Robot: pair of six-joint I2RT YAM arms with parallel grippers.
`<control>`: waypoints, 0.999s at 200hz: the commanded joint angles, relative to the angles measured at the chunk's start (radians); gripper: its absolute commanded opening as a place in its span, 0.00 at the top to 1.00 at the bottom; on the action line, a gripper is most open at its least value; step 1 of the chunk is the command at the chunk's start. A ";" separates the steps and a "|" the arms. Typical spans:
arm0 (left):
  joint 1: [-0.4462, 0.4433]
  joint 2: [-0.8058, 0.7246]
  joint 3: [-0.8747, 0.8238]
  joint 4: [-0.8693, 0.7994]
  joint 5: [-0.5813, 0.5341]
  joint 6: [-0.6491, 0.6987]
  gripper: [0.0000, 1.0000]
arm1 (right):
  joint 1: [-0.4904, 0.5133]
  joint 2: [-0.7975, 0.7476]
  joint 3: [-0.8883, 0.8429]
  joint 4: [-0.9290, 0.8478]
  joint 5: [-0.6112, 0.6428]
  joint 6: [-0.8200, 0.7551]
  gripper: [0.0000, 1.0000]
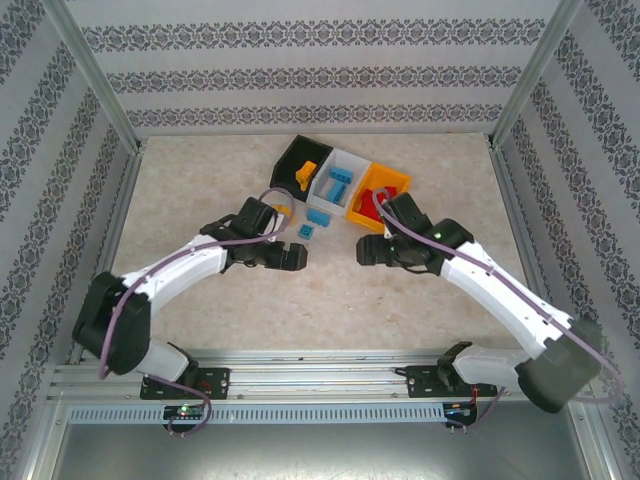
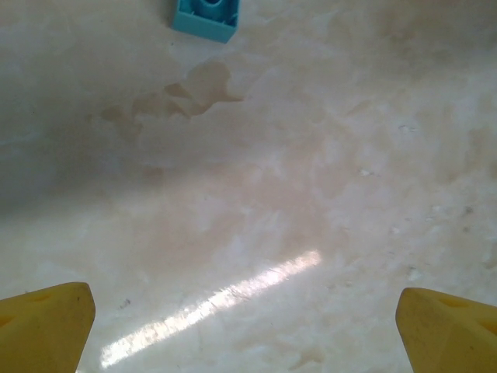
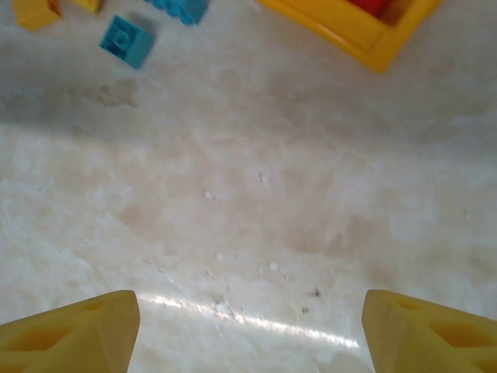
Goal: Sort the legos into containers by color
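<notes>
The containers stand in a row at the back: black (image 1: 296, 157), white (image 1: 352, 163) and orange-yellow (image 1: 392, 180). An orange lego (image 1: 307, 175) lies in the black one, blue legos (image 1: 340, 182) in the white one, and a red lego (image 1: 372, 205) in the orange-yellow one. Two loose blue legos (image 1: 318, 216) (image 1: 303, 233) and a yellow one (image 1: 283, 208) lie on the table in front. My left gripper (image 1: 297, 255) (image 2: 245, 326) is open and empty, a blue lego (image 2: 206, 17) ahead of it. My right gripper (image 1: 368, 250) (image 3: 248, 330) is open over bare table, with a blue lego (image 3: 126, 40) and the orange-yellow bin (image 3: 349, 23) ahead.
The marble-pattern tabletop (image 1: 200, 190) is fenced by metal frame posts and patterned walls. Both arms reach inward toward the table's middle, their grippers facing each other. More yellow legos (image 3: 35, 12) sit at the right wrist view's top left corner.
</notes>
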 commanded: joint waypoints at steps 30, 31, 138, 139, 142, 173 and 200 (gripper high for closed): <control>-0.032 0.167 0.152 -0.049 -0.083 0.076 0.01 | 0.014 -0.158 -0.134 -0.011 0.010 0.081 0.23; -0.032 0.170 0.155 -0.050 -0.083 0.076 0.01 | 0.014 -0.159 -0.135 -0.011 0.011 0.080 0.23; -0.032 0.501 0.501 -0.163 -0.194 0.196 0.18 | -0.151 -0.130 -0.196 0.122 -0.110 0.050 0.21; -0.031 0.504 0.505 -0.164 -0.194 0.196 0.18 | -0.152 -0.128 -0.197 0.122 -0.111 0.050 0.21; -0.032 0.511 0.514 -0.167 -0.197 0.198 0.18 | -0.155 -0.124 -0.196 0.125 -0.112 0.049 0.21; -0.031 0.575 0.582 -0.190 -0.212 0.220 0.20 | -0.162 -0.103 -0.203 0.142 -0.127 0.052 0.21; -0.027 0.617 0.628 -0.212 -0.230 0.237 0.23 | -0.167 -0.098 -0.203 0.144 -0.129 0.051 0.21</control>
